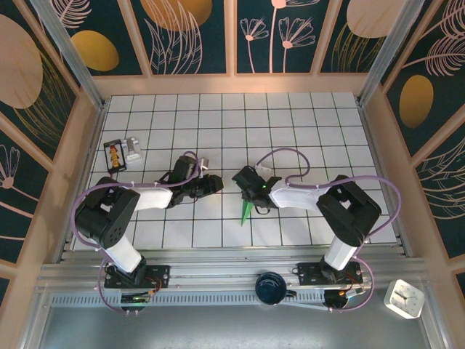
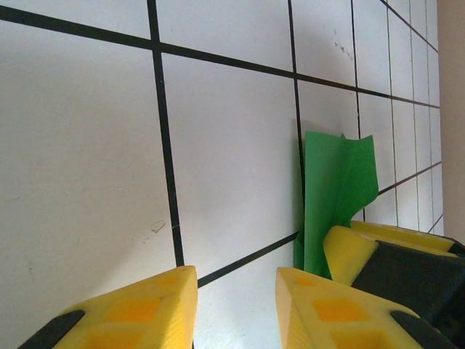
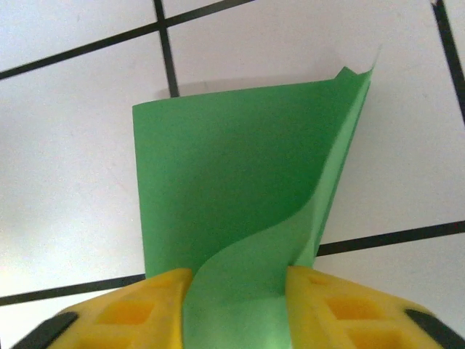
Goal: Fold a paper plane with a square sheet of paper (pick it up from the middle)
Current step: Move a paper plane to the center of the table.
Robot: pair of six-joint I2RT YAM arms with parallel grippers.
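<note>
Right gripper (image 3: pixel 236 313) is part open and closing on the green paper (image 3: pixel 232 182). Both yellow fingers (image 3: pixel 138 313) stand on either side of the folded layers, which bow in a soft curve between them. The paper stands on edge rather than flat, and in the top view it reads as a slim green point near the middle of the gridded table (image 1: pixel 305 123), between the two arms. Cannot tell whether its lower edge touches the surface. The pinch across the layers will probably hold the fold together and present the paper for the other arm. Left gripper (image 2: pixel 236 305) hovers just beside it, partly open, with bare tile between its fingers and nothing held; it looks placed to receive or press a crease. A small black-and-yellow box (image 1: pixel 114 155) sits well apart near the left wall. No writing is legible on it, and no brands or labels can be read anywhere.
</note>
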